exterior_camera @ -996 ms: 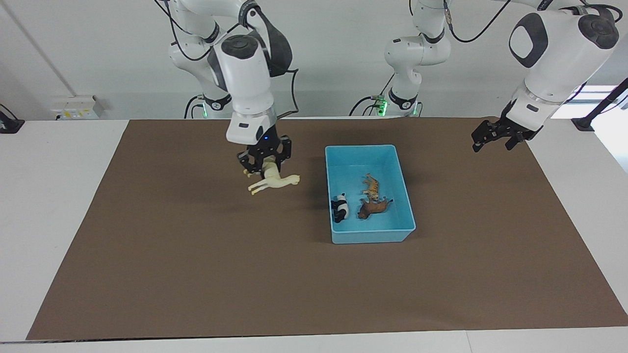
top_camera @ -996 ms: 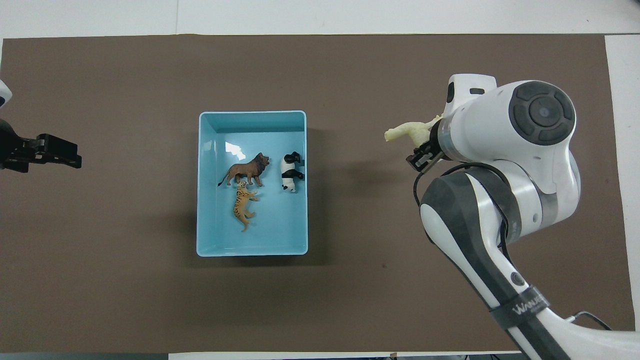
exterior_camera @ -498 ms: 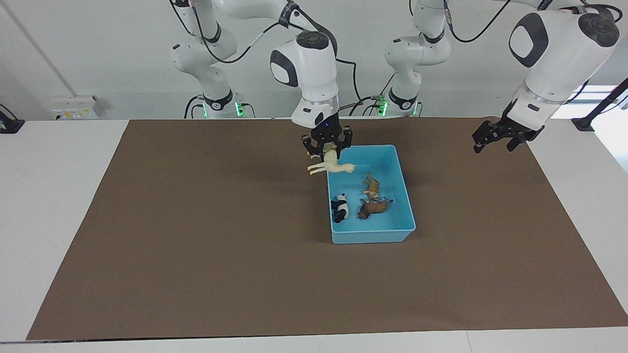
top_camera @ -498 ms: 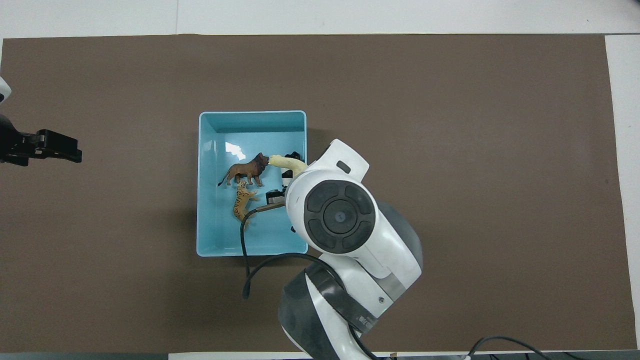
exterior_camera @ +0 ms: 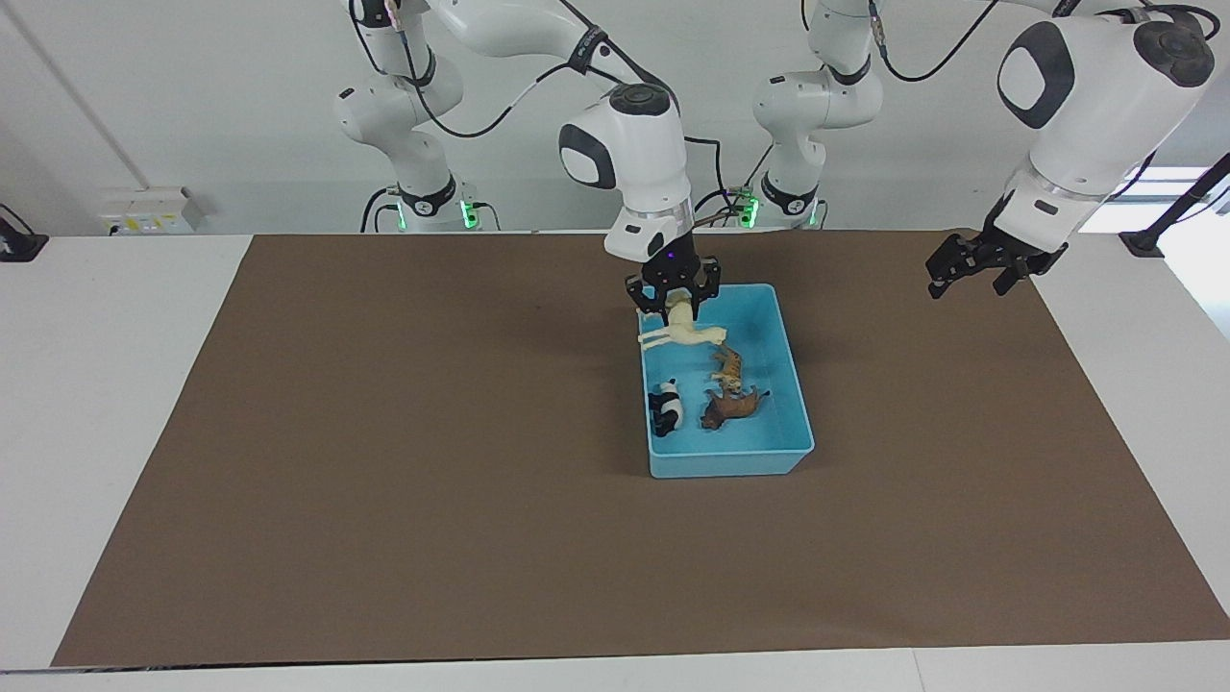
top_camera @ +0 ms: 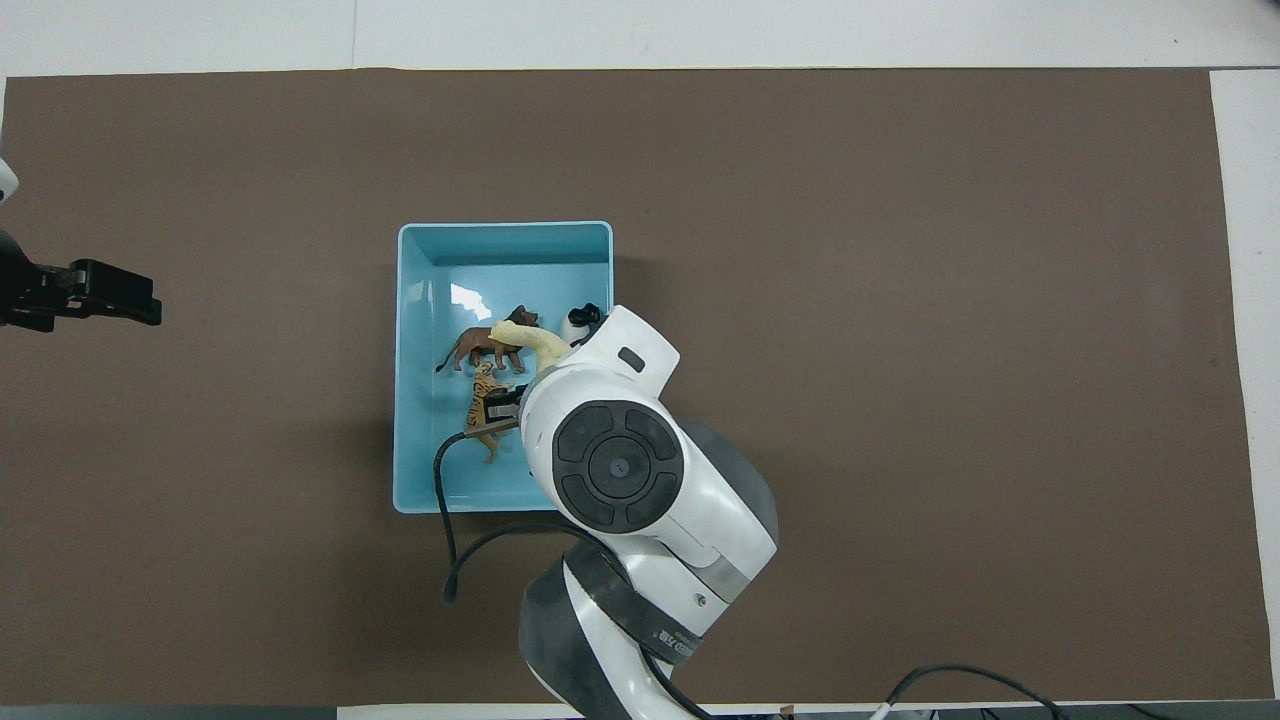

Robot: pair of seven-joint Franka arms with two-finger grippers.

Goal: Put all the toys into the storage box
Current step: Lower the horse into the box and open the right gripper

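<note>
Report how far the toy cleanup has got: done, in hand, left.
Done: the tiger, lion and panda lie in the storage box. In hand: the right gripper holds the llama in the air over the middle of the box. Left: lowering and releasing the llama. The left gripper waits over the mat at its own end.

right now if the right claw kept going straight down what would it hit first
Probably the lion or the bare floor beside it, in the middle of the blue box. The right claw points down over it holding the llama, which would land first, close beside the tiger; depth is unclear.
</note>
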